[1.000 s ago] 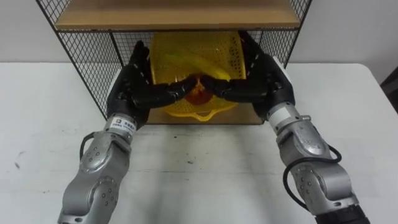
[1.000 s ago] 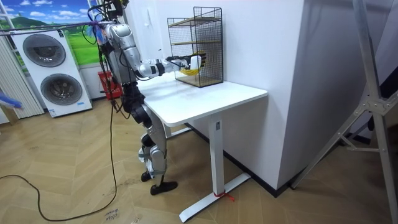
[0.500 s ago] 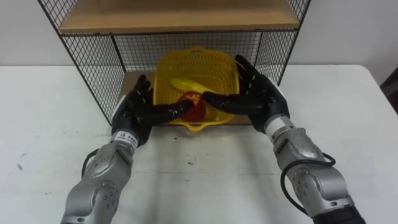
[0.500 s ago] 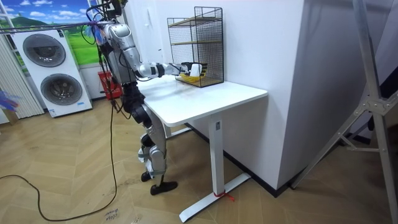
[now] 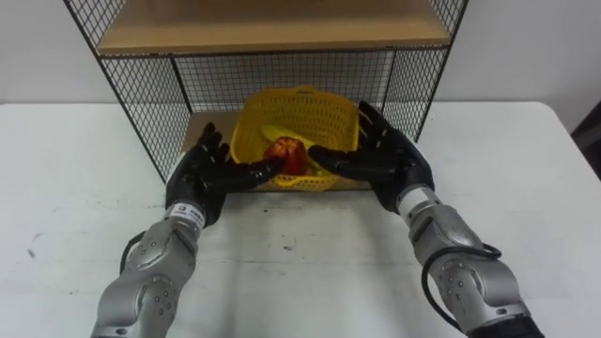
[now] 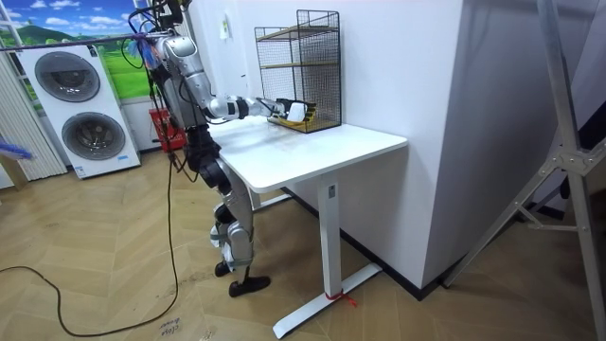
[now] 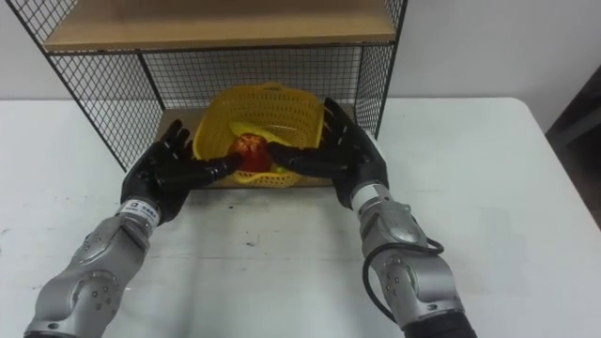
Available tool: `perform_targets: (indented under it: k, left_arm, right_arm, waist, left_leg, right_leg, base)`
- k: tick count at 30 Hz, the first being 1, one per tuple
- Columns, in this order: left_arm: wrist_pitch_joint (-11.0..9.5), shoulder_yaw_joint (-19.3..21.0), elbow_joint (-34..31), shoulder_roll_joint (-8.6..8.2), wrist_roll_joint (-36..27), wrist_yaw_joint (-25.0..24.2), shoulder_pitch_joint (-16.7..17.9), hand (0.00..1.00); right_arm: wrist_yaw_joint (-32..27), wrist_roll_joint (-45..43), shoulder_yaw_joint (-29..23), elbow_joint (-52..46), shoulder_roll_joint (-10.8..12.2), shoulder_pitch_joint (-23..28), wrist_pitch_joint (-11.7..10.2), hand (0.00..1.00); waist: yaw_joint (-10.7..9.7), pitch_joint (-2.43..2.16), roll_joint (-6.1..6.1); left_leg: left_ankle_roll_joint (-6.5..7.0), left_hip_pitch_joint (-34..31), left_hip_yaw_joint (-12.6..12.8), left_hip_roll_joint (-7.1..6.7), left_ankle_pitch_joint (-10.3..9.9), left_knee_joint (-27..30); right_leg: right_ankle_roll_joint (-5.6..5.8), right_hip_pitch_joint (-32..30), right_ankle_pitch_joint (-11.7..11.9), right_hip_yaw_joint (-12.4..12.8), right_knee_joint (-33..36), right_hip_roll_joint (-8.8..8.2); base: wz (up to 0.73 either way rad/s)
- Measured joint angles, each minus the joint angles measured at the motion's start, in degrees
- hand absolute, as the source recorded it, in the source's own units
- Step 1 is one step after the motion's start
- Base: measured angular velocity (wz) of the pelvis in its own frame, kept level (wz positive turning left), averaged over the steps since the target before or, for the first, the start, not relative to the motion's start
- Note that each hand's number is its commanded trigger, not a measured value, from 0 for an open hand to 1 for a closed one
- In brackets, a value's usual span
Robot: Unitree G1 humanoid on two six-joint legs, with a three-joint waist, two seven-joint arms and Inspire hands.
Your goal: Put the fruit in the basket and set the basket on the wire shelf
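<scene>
The yellow plastic basket [image 5: 300,117] rests on the bottom board of the wire shelf [image 5: 141,103], slightly tilted with its opening toward me. A red apple [image 5: 285,155] lies in it, with a yellow banana [image 5: 272,133] behind it. My left hand [image 5: 199,171] is at the basket's left front, open, its thumb reaching to the rim by the apple. My right hand [image 5: 387,155] is at the right front, open with spread fingers, thumb lying across the front rim. In the room view I stand at the table's long side, both arms stretched to the shelf [image 6: 301,71].
The shelf's wooden upper board [image 5: 272,23] hangs low over the basket, with mesh walls on both sides and behind. The white table [image 5: 300,272] spreads out in front of the shelf. Washing machines [image 6: 71,109] stand behind me in the room view.
The basket has come down from a raised, steeply tilted hold onto the shelf's bottom board. Both hands have lowered with it, their fingers still at the basket's sides.
</scene>
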Motion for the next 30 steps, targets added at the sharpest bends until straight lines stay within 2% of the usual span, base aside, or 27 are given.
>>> perform_targets:
  k: [9,17,23,30]
  left_arm:
    - [0.01,2.55,1.00,0.25,-0.19,0.01,0.01,0.00]
    - [-0.01,4.70,0.83,0.07,0.10,0.21,0.01,0.00]
    - [0.15,4.76,-3.22,0.11,1.69,0.61,0.01,0.00]
    - [0.11,4.82,-5.04,0.32,2.78,-0.33,0.16,0.00]
  right_arm:
    - [0.87,1.88,-0.15,2.14,-0.01,0.13,0.01,0.00]
    - [1.71,1.98,-2.47,2.09,-0.03,0.13,0.01,0.00]
    - [1.60,1.65,-2.91,0.62,-0.03,0.44,0.01,0.00]
    - [1.96,1.10,-4.10,-2.77,-0.04,1.98,0.00,0.00]
  waist:
    - [-0.33,0.02,-0.45]
    - [-0.39,-0.02,-0.41]
    - [-0.34,-0.14,-0.22]
    - [-0.21,-1.02,0.51]
  left_leg:
    - [-0.01,0.74,-0.06,0.04,-0.01,-0.10]
    - [0.01,0.03,-0.12,0.22,0.00,0.07]
    - [0.10,-0.19,-0.01,0.18,0.05,0.05]
    - [0.15,1.35,0.53,0.10,0.35,-0.96]
  right_leg:
    - [0.09,0.94,-0.12,-0.20,-0.19,0.01]
    - [0.28,1.35,0.61,-0.66,-1.91,0.24]
    - [0.34,0.88,0.72,-0.30,-1.89,0.30]
    - [0.47,1.70,0.74,0.37,-1.84,0.31]
  base:
    - [0.02]
    - [0.03]
    - [-0.01]
    - [-0.04]
